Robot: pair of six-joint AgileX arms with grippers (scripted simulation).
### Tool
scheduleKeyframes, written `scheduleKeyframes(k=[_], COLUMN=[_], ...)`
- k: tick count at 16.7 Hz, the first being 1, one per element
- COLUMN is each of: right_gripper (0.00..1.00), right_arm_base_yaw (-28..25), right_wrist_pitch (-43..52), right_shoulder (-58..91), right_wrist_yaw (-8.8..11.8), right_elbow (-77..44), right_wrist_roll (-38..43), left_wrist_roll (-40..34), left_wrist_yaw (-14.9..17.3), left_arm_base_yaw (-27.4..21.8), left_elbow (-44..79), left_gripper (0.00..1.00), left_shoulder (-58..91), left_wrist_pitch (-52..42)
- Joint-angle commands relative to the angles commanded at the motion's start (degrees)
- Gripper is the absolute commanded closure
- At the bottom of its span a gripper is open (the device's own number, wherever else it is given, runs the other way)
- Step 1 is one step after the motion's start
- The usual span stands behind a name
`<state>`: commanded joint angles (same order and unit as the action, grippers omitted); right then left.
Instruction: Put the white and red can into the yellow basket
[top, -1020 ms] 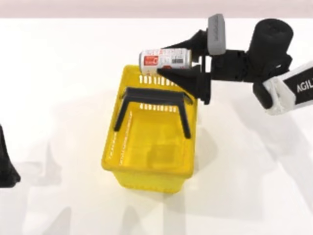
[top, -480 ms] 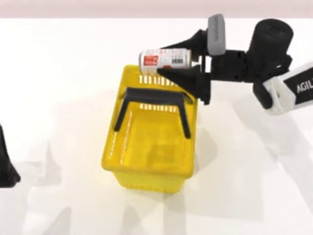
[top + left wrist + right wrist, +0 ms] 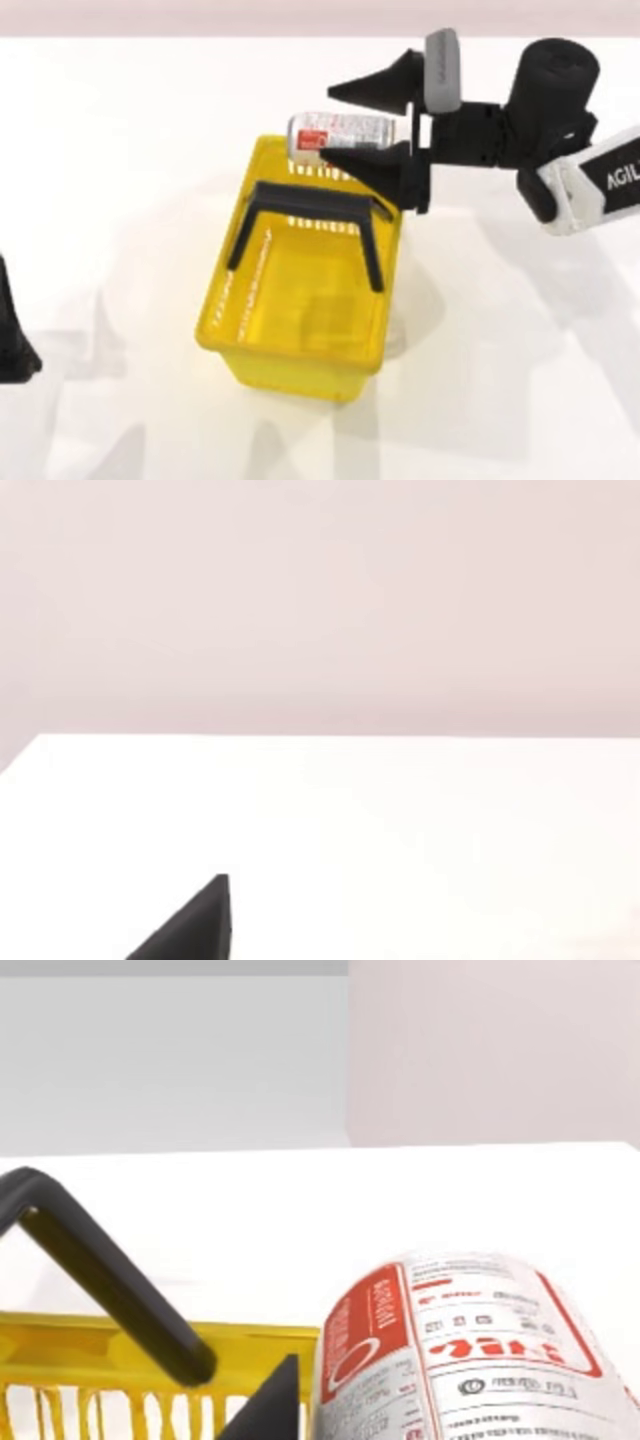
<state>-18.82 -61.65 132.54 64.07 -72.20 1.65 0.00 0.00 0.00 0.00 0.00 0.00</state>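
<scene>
The white and red can [image 3: 340, 134] lies on its side above the far rim of the yellow basket [image 3: 300, 345], in the gap between the spread fingers of my right gripper [image 3: 328, 124], which is open. One finger stands beyond the can and the other on its near side, over the basket's far right corner. In the right wrist view the can [image 3: 470, 1350] fills the foreground beside one dark fingertip [image 3: 275, 1400], with the basket's rim [image 3: 90, 1345] and black handle [image 3: 110, 1280] close by. My left gripper [image 3: 12, 340] is parked at the table's left edge.
The basket's black handle [image 3: 305, 205] stands raised across its far half, just below the can. White table surface [image 3: 520, 380] surrounds the basket on all sides. The left wrist view holds only bare table, wall and a dark gripper fingertip.
My right gripper's fingers have spread apart and let go of the can, which sits slightly lower and nearer the basket's rim. The basket has shifted a little to the left.
</scene>
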Motion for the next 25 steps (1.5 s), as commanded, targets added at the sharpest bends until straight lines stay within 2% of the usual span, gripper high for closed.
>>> scheduleKeyframes(k=[7,9,11,15,17,20,25], right_gripper=[0.0,0.0,0.0,0.0,0.0,0.0,0.0], right_arm_base_yaw=[0.3,0.6,1.2,3.5,5.1,7.4,11.4], right_wrist_pitch=[0.6,2.0,4.3,11.5,16.0,23.4,36.7], right_shoulder=[-1.1,-3.7,-8.0,-22.0,-30.9,-45.8,-73.7], right_wrist_yaw=[-0.5,-1.7,-3.9,-11.0,-15.6,-23.4,-37.5], right_elbow=[0.2,2.1,5.3,14.9,20.7,29.8,45.6], right_wrist_roll=[-0.2,-0.5,-0.8,-1.5,-1.7,-2.0,-2.2], left_wrist_roll=[0.3,1.6,3.8,10.9,15.3,22.6,36.0], left_wrist_yaw=[0.0,0.2,0.4,0.9,1.1,1.5,1.7], left_arm_base_yaw=[-0.2,-1.1,-2.6,-7.3,-10.2,-15.0,-23.4], left_elbow=[0.4,2.5,6.4,19.2,27.7,42.5,69.8], left_gripper=[0.0,0.0,0.0,0.0,0.0,0.0,0.0], left_shoulder=[0.5,3.1,7.7,21.5,30.0,44.2,69.8], left_wrist_pitch=[-0.4,-2.7,-6.6,-17.9,-24.6,-35.1,-52.3])
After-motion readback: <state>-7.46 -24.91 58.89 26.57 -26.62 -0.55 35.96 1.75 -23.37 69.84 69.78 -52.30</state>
